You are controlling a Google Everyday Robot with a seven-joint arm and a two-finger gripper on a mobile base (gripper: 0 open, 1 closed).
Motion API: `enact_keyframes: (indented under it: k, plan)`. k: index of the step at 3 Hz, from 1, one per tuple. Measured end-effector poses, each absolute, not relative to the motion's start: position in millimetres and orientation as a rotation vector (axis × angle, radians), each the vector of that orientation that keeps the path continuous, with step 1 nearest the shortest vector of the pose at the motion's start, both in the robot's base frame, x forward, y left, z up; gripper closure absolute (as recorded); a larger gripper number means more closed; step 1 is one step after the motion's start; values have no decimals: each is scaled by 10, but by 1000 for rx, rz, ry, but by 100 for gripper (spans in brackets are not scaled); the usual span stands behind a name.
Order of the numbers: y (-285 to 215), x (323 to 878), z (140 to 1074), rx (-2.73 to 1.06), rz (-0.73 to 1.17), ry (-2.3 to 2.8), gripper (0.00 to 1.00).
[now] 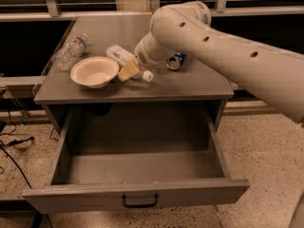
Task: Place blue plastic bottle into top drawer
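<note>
The claw (129,70) sits low over the blue plastic bottle (116,54), which lies on its side on the worktop (190,83) just beside a white bowl (94,71) (whether the claw has hold of it, I cannot tell). Below, the top drawer (137,192) stands pulled open.

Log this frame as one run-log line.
tool: at blue plastic bottle on cabinet top | bottle: lying beside bowl, not in drawer | top drawer: open
</note>
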State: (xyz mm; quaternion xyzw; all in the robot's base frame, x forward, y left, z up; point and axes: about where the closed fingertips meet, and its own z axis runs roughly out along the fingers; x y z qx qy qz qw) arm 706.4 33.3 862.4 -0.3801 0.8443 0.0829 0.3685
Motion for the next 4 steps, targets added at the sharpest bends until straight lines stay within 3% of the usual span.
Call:
enact_keyframes:
  k: [1,2,3,4]
  plan:
    - [334,7063,8624,-976,213,2168,42]
    - [334,7063,8624,-976,213,2168,73]
    - [334,7063,8624,-976,213,2168,96]
    - [334,7063,8623,-976,213,2168,100]
